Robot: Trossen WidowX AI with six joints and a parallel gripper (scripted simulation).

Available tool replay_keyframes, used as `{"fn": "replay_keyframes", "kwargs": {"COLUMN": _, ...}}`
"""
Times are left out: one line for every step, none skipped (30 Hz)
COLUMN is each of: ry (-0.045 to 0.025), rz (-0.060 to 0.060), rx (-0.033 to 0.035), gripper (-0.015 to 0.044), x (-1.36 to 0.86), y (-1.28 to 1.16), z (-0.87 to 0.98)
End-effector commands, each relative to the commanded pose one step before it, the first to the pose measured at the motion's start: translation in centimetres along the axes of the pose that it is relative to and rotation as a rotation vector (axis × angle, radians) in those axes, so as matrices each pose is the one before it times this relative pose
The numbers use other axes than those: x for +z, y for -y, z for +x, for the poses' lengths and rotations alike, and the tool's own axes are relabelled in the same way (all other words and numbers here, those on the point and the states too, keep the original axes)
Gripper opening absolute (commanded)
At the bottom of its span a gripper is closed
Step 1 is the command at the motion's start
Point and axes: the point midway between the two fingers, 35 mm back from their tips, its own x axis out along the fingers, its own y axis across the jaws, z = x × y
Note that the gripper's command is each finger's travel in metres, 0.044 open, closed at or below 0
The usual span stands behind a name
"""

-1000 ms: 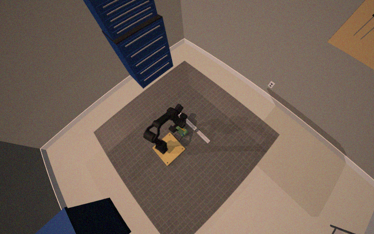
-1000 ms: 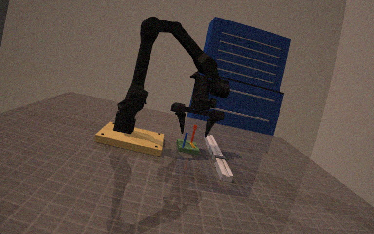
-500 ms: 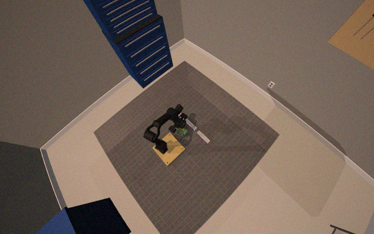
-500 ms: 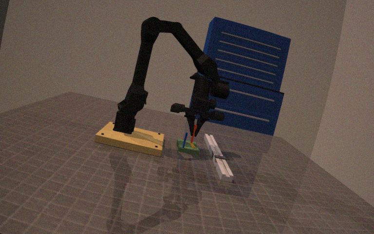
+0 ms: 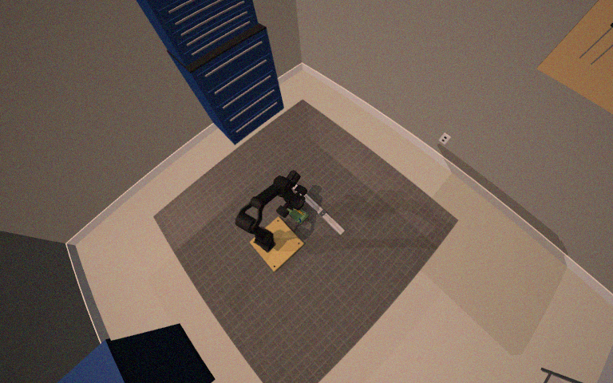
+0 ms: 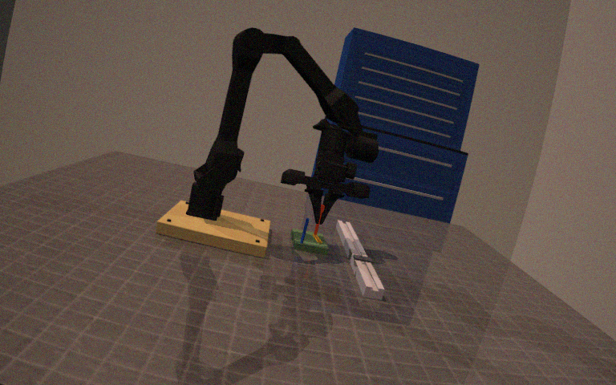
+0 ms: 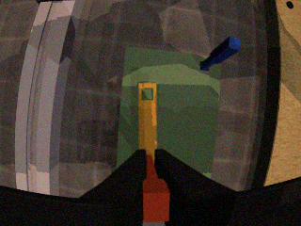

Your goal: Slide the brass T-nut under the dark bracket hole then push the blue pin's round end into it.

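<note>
Top view: one black arm (image 5: 267, 195) (image 6: 230, 104) on one wooden base board (image 5: 284, 258) (image 6: 213, 236) (image 7: 289, 127), one green tray (image 5: 295, 217) (image 6: 310, 248) (image 7: 188, 132) near it, one aluminum rail (image 5: 334, 224) (image 6: 370, 277) (image 7: 42, 108). There's also one wall outlet (image 5: 444, 138), which only this view gets. Can't tell the grip from up here.

Exterior gives you the heights: the single orange handle (image 6: 316, 229) (image 7: 156, 205) sticks up from the tray, and the gripper (image 5: 294, 202) (image 6: 320, 221) (image 7: 150, 157) is clamped on it. One blue pin (image 6: 305, 230) (image 7: 223, 52) leans in the same tray, and one dark bracket (image 6: 361, 258) crosses the rail.

Wrist cam is the nice one — fingers pinched either side of the handle, and one brass T-nut (image 6: 317, 238) (image 7: 147, 127) over the tray, well apart from the rail. Only this view shows the T-nut's square hole.
</note>
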Motion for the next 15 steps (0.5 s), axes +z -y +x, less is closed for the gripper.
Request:
{"fn": "replay_keyframes", "kwargs": {"ry": 0.00144, "rz": 0.0046, "rx": 0.00111, "gripper": -0.015, "x": 0.13, "y": -0.1, "z": -0.488}}
{"fn": "replay_keyframes", "kwargs": {"ry": 0.0, "rz": 0.0, "rx": 0.00003, "gripper": -0.015, "x": 0.036, "y": -0.025, "z": -0.152}}
{"fn": "replay_keyframes", "kwargs": {"ry": 0.0, "rz": 0.0, "rx": 0.00003, "gripper": -0.015, "x": 0.036, "y": -0.024, "z": -0.153}}
{"fn": "replay_keyframes", "kwargs": {"ry": 0.0, "rz": 0.0, "rx": 0.00003, "gripper": -0.015, "x": 0.036, "y": -0.023, "z": -0.153}}
{"fn": "replay_keyframes", "kwargs": {"ry": 0.0, "rz": 0.0, "rx": 0.00002, "gripper": -0.015, "x": 0.037, "y": -0.022, "z": -0.153}}
{"fn": "replay_keyframes", "kwargs": {"ry": 0.0, "rz": 0.0, "rx": 0.00003, "gripper": -0.015, "x": 0.036, "y": -0.023, "z": -0.154}}
{"fn": "replay_keyframes", "kwargs": {"ry": 0.0, "rz": 0.0, "rx": 0.00003, "gripper": -0.015, "x": 0.036, "y": -0.022, "z": -0.154}}
{"fn": "replay_keyframes", "kwargs": {"ry": 0.0, "rz": 0.0, "rx": 0.00002, "gripper": -0.015, "x": 0.037, "y": -0.021, "z": -0.154}}
{"fn": "replay_keyframes", "kwargs": {"ry": 0.0, "rz": 0.0, "rx": 0.00002, "gripper": -0.015, "x": 0.037, "y": -0.02, "z": -0.154}}
{"fn": "replay_keyframes", "kwargs": {"ry": 0.0, "rz": 0.0, "rx": 0.00002, "gripper": -0.015, "x": 0.037, "y": -0.019, "z": -0.155}}
{"fn": "replay_keyframes", "kwargs": {"ry": 0.0, "rz": 0.0, "rx": 0.00002, "gripper": -0.015, "x": 0.038, "y": -0.018, "z": -0.155}}
{"fn": "replay_keyframes", "kwargs": {"ry": 0.0, "rz": 0.0, "rx": 0.00002, "gripper": -0.015, "x": 0.038, "y": -0.017, "z": -0.155}}
{"fn": "replay_keyframes", "kwargs": {"ry": 0.0, "rz": 0.0, "rx": 0.00002, "gripper": -0.015, "x": 0.038, "y": -0.016, "z": -0.155}}
{"fn": "replay_keyframes", "kwargs": {"ry": 0.0, "rz": 0.0, "rx": 0.00002, "gripper": -0.015, "x": 0.038, "y": -0.015, "z": -0.155}}
{"fn": "replay_keyframes", "kwargs": {"ry": 0.0, "rz": 0.0, "rx": 0.00002, "gripper": -0.015, "x": 0.038, "y": -0.014, "z": -0.155}}
